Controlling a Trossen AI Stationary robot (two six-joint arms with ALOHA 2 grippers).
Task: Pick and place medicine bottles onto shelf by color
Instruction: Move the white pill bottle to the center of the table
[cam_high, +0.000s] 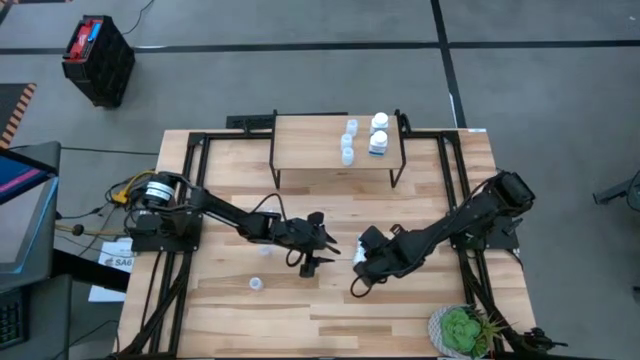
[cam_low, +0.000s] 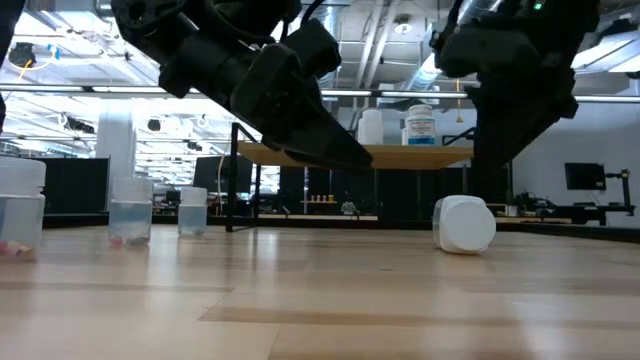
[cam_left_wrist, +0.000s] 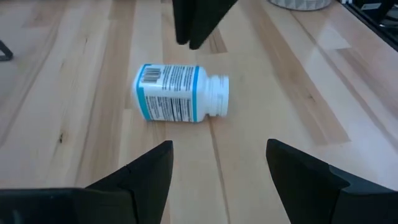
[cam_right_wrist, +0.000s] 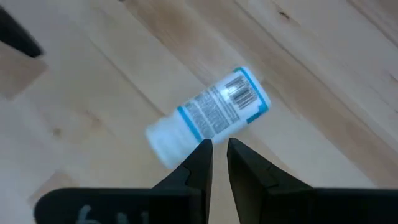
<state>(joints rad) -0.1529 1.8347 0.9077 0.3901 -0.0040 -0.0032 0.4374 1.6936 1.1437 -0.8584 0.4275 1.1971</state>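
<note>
A white bottle (cam_left_wrist: 180, 93) lies on its side on the table (cam_high: 400, 320), near mid-table, between the two grippers. The left gripper (cam_high: 322, 252) hovers just beside it, fingers (cam_left_wrist: 143, 171) spread wide, holding nothing. The right gripper (cam_high: 373, 246) hangs above it with fingers (cam_right_wrist: 198, 155) nearly together, empty. A small pale bottle (cam_high: 256, 284) stands apart toward the left. Farther back, the shelf (cam_high: 310, 145) carries three pale bottles (cam_high: 349, 141) and two white ones (cam_high: 378, 134) at its right end.

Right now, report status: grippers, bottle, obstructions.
Left gripper open, facing the fallen white bottle. Right gripper nearly shut, empty, above it. Bottle on its side on the table. Nothing blocking.
</note>
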